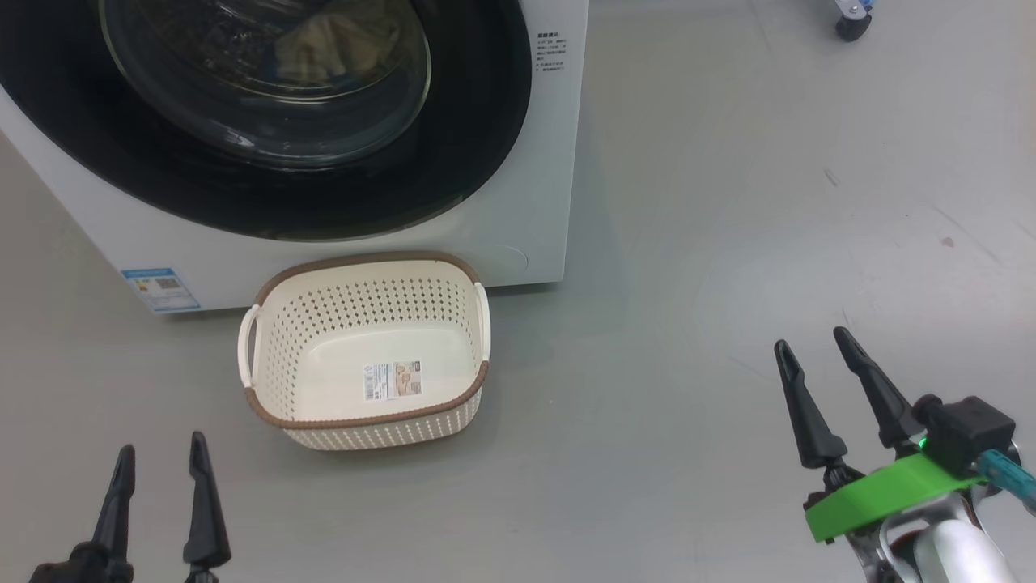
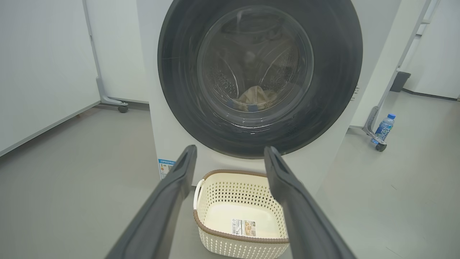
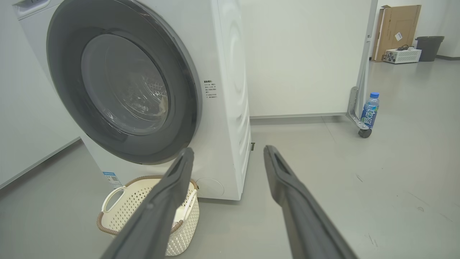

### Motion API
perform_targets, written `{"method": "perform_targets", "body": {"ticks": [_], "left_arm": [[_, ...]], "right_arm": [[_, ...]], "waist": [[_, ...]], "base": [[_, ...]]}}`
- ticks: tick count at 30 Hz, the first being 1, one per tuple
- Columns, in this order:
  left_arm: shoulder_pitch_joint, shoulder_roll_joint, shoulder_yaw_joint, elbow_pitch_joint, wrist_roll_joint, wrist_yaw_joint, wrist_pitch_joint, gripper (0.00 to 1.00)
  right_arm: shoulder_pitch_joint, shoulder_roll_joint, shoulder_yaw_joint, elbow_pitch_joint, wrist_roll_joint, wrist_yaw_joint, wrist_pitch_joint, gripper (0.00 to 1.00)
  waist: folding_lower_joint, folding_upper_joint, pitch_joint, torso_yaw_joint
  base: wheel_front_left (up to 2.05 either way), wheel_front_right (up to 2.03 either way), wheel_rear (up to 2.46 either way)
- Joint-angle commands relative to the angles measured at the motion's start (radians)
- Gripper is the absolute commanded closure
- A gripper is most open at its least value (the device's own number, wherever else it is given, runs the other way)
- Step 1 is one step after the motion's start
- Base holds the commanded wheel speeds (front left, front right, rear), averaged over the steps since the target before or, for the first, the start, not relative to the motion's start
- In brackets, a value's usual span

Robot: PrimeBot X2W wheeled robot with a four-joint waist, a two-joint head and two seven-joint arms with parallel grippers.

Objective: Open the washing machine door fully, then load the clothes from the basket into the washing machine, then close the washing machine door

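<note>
The washing machine (image 1: pixel 550 121) stands ahead of both tools: squarely ahead of the left tool (image 1: pixel 161 444), and ahead and to the left of the right tool (image 1: pixel 811 338). The right wrist view takes in its white side panel and a small printed notice beside the door, while the left wrist view meets the front head-on. The washing machine door (image 1: pixel 453 186) lies flush against that front, its wide black rim ringing the glass bowl. Through the glass the left wrist view gives the steel drum's ribs and the clothes (image 2: pixel 256 99), a cream heap with a blue patch low in the drum. The head view catches them as a pale bundle near its top edge.

The basket (image 1: pixel 364 425) sits on the floor (image 1: pixel 688 283) just ahead of the left tool, between it and the machine. Its far rim is close to the machine's foot; whether they touch cannot be told. Its base shows plain around a label sticker (image 1: pixel 392 379).

Both tools hang above the floor with their fingers spread apart, gripping nothing. Ahead and to the right of the right tool the grey floor runs open, smooth and faintly scuffed. Farther right, a white partition (image 3: pixel 305 54) stands on a caster foot with a water bottle (image 3: pixel 370 108) beside it. A cardboard box (image 3: pixel 397 21) and a grey bin (image 3: pixel 429 46) stand well beyond. Left of the left tool stands another white panel (image 2: pixel 43 64) on casters.
</note>
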Motion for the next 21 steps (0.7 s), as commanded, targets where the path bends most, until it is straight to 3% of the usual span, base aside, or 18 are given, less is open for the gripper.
{"method": "perform_targets", "body": {"ticks": [1, 2, 6, 21], "left_arm": [[-0.037, 0.019, 0.035, -0.030, 0.002, 0.006, -0.007, 0.00], [-0.037, 0.019, 0.036, -0.031, 0.001, 0.005, -0.007, 1.00], [0.006, -0.019, -0.010, 0.062, 0.000, 0.000, 0.001, 1.00], [-0.024, -0.024, 0.000, 0.083, -0.164, -0.010, 0.046, 1.00]], "right_arm": [[-0.038, -0.008, 0.019, -0.031, -0.008, -0.003, -0.002, 0.00], [-0.038, -0.009, 0.018, -0.031, -0.008, -0.003, -0.002, 1.00], [0.020, 0.007, 0.011, 0.057, 0.000, 0.000, 0.000, 1.00], [0.007, 0.006, -0.002, 0.063, 0.174, 0.000, 0.035, 1.00]], "waist": [[0.0000, -0.0001, -0.001, 0.001], [0.0000, -0.0001, -0.001, 0.001], [0.0001, -0.0001, -0.001, 0.001], [0.0001, -0.0001, -0.009, 0.005]], "base": [[0.00, 0.00, 0.00], [0.00, 0.00, 0.00], [0.00, 0.00, 0.00], [0.00, 0.00, 0.00]]}}
